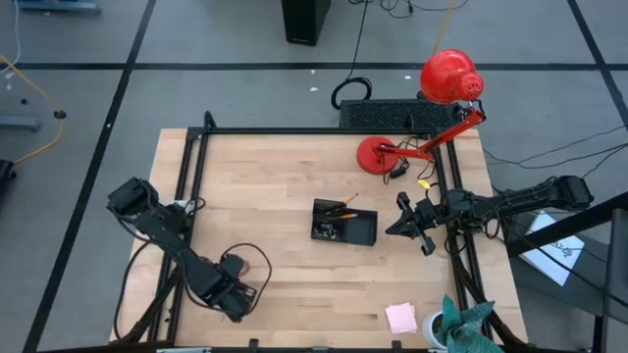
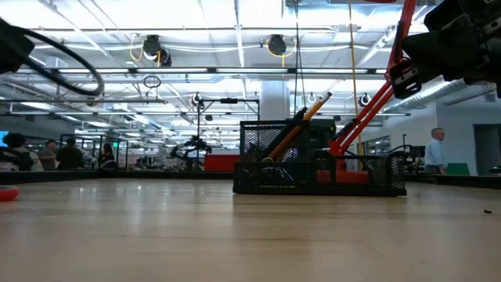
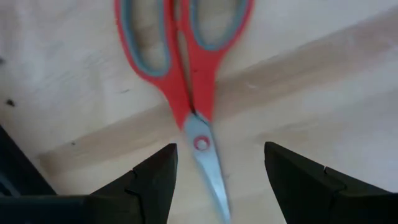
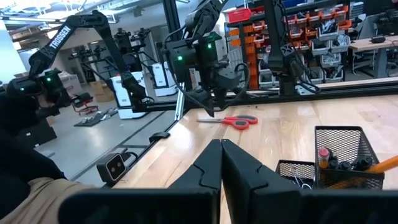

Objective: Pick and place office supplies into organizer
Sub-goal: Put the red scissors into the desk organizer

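Note:
The red-handled scissors point(image 3: 186, 81) lie flat on the wood, near the table's left near corner point(image 1: 257, 258). My left gripper point(image 3: 221, 180) points down over them, open, one finger on each side of the blades just past the pivot, touching nothing; the right wrist view shows it above the blade end point(image 4: 211, 107). The organizer point(image 1: 343, 224), a black mesh tray, sits mid-table with orange pencils point(image 2: 301, 125) leaning out of it. My right gripper point(image 1: 407, 224) hangs shut in the air just right of the organizer. The pink sticky-note pad point(image 1: 400, 317) and the small yellow piece point(image 1: 424, 182) lie on the table.
A red desk lamp stands at the far right, with its round base point(image 1: 378, 155) on the table and its head point(image 1: 451, 76) beyond the far edge. A potted plant with teal-green leaves stands at the near right corner. A black frame rail point(image 1: 196, 176) runs along the left side.

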Available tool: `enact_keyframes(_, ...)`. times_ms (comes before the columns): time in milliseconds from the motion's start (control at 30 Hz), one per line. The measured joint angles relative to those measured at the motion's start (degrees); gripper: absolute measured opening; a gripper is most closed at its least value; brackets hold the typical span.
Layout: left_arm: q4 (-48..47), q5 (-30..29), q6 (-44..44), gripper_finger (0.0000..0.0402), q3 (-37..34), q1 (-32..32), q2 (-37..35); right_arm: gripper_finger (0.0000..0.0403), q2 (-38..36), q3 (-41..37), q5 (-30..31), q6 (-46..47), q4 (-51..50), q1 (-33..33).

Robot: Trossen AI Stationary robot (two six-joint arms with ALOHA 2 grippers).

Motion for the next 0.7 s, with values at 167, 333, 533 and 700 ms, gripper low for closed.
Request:
enact_keyframes(167, -3.11, -4.8, 2.62, 0.0246, 0.0, 1.3, 0.04, 0.0, 0.0, 0.0, 0.0, -0.01, 0.26, 0.0)
enact_keyframes(333, -4.76, -6.89, 9.19, 0.0246, 0.0, 4.6, 0.06, 0.0, -0.02, 0.0, 0.0, -0.02, 0.57, 0.0)
enact_keyframes(533, -5.81, -6.98, 14.51, 0.0246, 0.06, 8.71, 1.29, 0.0, -0.02, 0.0, 0.0, 0.0, 0.84, 0.0)
enact_keyframes(700, -4.87, -4.23, 17.71, 0.0246, -0.58, 10.48, 4.23, 0.0, 0.02, 0.0, -0.04, 0.2, 0.61, 0.0)
